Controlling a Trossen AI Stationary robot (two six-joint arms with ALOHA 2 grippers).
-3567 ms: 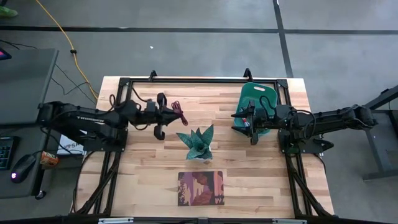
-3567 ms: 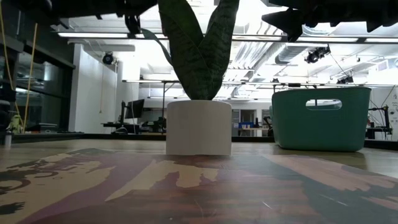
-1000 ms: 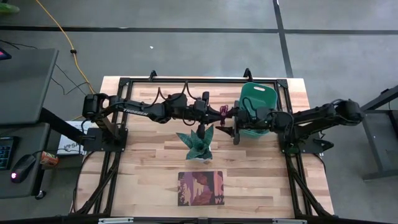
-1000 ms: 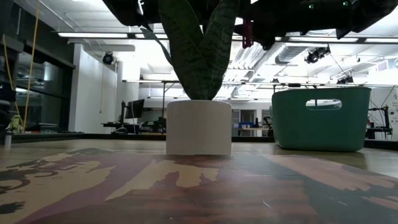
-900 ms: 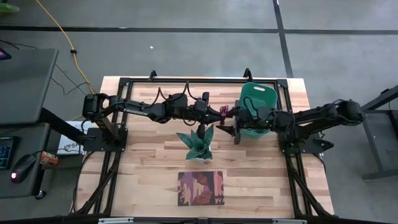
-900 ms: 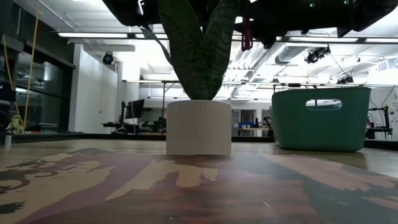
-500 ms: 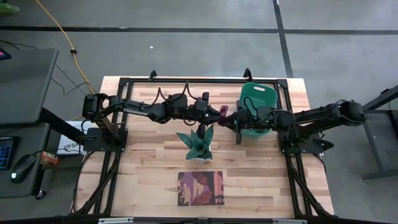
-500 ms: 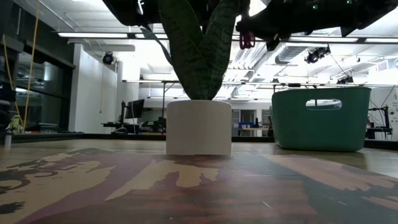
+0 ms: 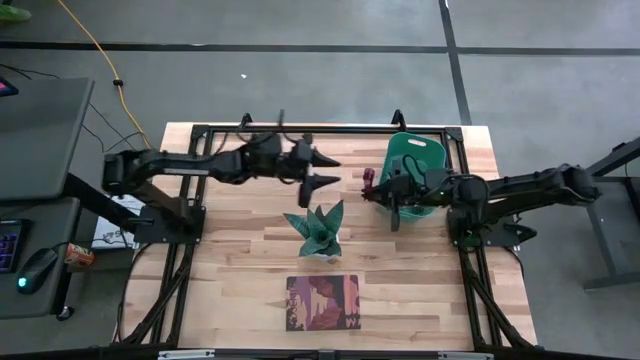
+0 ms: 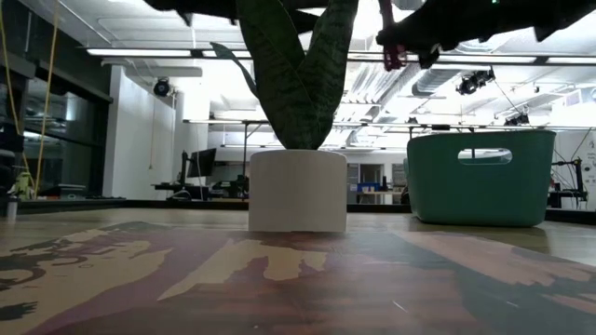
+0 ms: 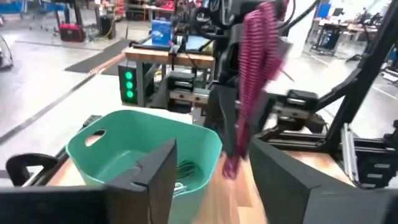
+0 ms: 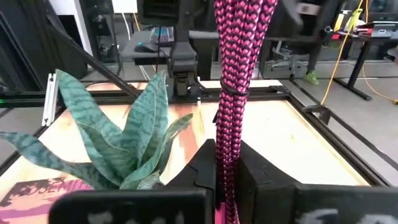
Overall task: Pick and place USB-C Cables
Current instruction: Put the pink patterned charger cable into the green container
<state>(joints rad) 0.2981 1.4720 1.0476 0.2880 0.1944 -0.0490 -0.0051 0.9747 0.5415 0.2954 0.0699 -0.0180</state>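
The dark red USB-C cable bundle (image 9: 368, 180) hangs in the air just left of the teal bin (image 9: 416, 158), with my right gripper (image 9: 380, 190) shut on it. In the right wrist view the braided red bundle (image 12: 233, 56) runs out past the fingers. A green cable (image 11: 186, 171) lies inside the bin (image 11: 124, 134). My left gripper (image 9: 322, 170) stands open over the far middle of the table, to the left of the bundle, holding nothing. My right gripper pinches the dark red bundle (image 12: 227, 127) between its two fingers, several strands together. The fingers come roughly level from the table's right side. The bundle is lifted clear of the table, and its free part (image 11: 252, 74) sticks up above the fingers.
A potted plant with pointed green leaves (image 9: 318, 230) stands at the table's middle, close below both grippers. A reddish-brown book (image 9: 322, 302) lies near the front edge. Black frame rails (image 9: 300, 128) run along the table's sides.
The dark red bundle has passed between the arms: my right gripper has shut on it, and my left gripper has opened, let go and drawn back toward the table's left. My right gripper has carried the bundle a little toward the bin.
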